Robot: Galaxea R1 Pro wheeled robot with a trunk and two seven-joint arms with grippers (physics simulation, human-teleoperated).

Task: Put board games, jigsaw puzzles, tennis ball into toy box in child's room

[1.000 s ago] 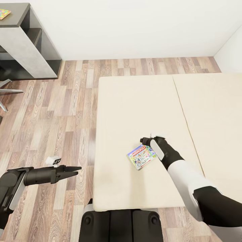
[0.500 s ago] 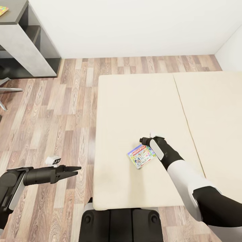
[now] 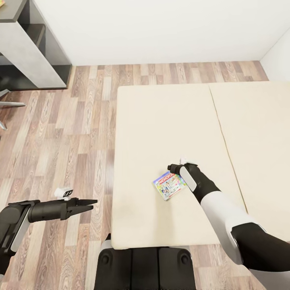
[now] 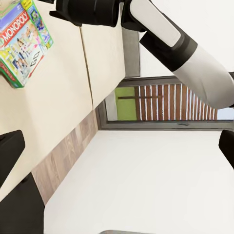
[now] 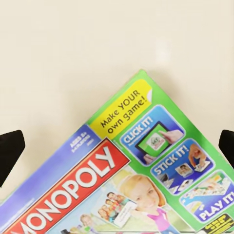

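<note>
A green-edged Monopoly board game [image 3: 169, 185] lies flat on the beige bed [image 3: 161, 121], near its front. My right gripper [image 3: 174, 168] hovers just at the box's far corner. In the right wrist view the board game [image 5: 131, 185] lies below the right gripper [image 5: 117, 148], whose dark fingertips [image 5: 9, 151] stand wide apart, open and holding nothing. My left gripper [image 3: 90, 202] hangs open and bare over the plank floor left of the bed. The left wrist view catches the board game [image 4: 22, 41] and the right arm [image 4: 170, 44]. The table [image 3: 28, 52] stands far left; a multicoloured sliver [image 3: 1, 3] lies on it.
Wood plank floor [image 3: 68, 133] runs between the table and the bed. Chair legs [image 3: 8, 104] poke in at the left edge. White walls close the far side and the right. My dark base [image 3: 145, 266] touches the bed's front edge. A dark-framed window [image 4: 161, 105] shows beyond the bed.
The whole picture has shifted, the table and the bed's far edge sliding toward the top, so the camera moved. Both grippers and the board game keep their places.
</note>
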